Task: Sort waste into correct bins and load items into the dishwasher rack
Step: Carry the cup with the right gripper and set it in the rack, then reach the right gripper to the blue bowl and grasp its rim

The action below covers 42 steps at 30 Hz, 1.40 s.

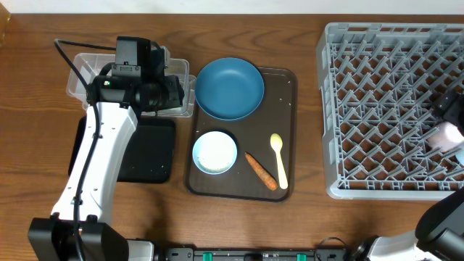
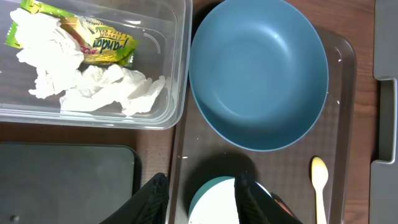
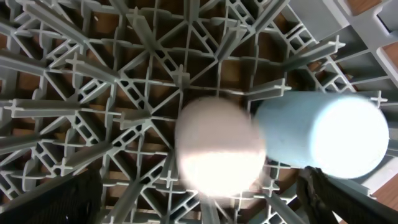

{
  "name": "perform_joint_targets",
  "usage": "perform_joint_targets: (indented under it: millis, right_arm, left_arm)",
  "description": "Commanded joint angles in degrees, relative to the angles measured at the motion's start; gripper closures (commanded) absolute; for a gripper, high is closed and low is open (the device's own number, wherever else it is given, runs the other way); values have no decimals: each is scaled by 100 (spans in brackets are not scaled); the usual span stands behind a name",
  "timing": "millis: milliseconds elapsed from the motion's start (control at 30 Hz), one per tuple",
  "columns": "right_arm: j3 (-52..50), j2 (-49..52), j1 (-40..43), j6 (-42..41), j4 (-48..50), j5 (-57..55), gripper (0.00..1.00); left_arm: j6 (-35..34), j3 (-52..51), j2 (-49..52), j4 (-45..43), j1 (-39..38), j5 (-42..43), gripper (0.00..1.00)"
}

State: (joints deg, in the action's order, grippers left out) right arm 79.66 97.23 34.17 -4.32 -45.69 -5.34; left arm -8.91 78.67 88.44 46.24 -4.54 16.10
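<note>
Now | right gripper (image 3: 199, 194): jaws wide, empty; pink cup (image 3: 217, 155) seemingly mouth-down beside light blue cup (image 3: 323, 140) at dishwasher rack (image 1: 328, 109) right edge, likely to drain | left gripper (image 2: 202, 202): half-open, empty, aimed at small white bowl (image 1: 214, 152)

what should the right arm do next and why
Probably lift the right gripper straight up, clear of the dishwasher rack: its fingers stand wide apart around the pink cup, which sits in the rack beside the light blue cup.
</note>
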Motion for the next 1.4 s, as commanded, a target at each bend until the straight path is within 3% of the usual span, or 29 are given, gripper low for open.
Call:
perform_joint_targets:
  millis: [0, 300, 500, 633, 967, 1200, 1367]
  right_arm:
    - [-44, 42, 68, -37, 28, -39, 1]
    - [-44, 39, 68, 13, 133, 977, 1]
    - [-44, 39, -72, 640, 267, 3110, 5]
    - [-44, 39, -463, 1025, 308, 3917, 4]
    - [-44, 39, -2505, 1119, 1198, 3807, 2]
    - [-44, 140, -4127, 992, 2184, 2221, 1]
    - [-44, 686, -5012, 614, 2719, 1740, 1]
  left_arm:
    - [96, 26, 2, 24, 28, -74, 62]
    - [96, 26, 2, 24, 28, -74, 62]
    - [96, 26, 2, 24, 28, -74, 61]
    - [96, 26, 4, 24, 28, -74, 57]
    - [98, 26, 7, 131, 31, -79, 54]
    - [98, 26, 7, 289, 31, -79, 51]
    - [96, 26, 7, 306, 31, -79, 51]
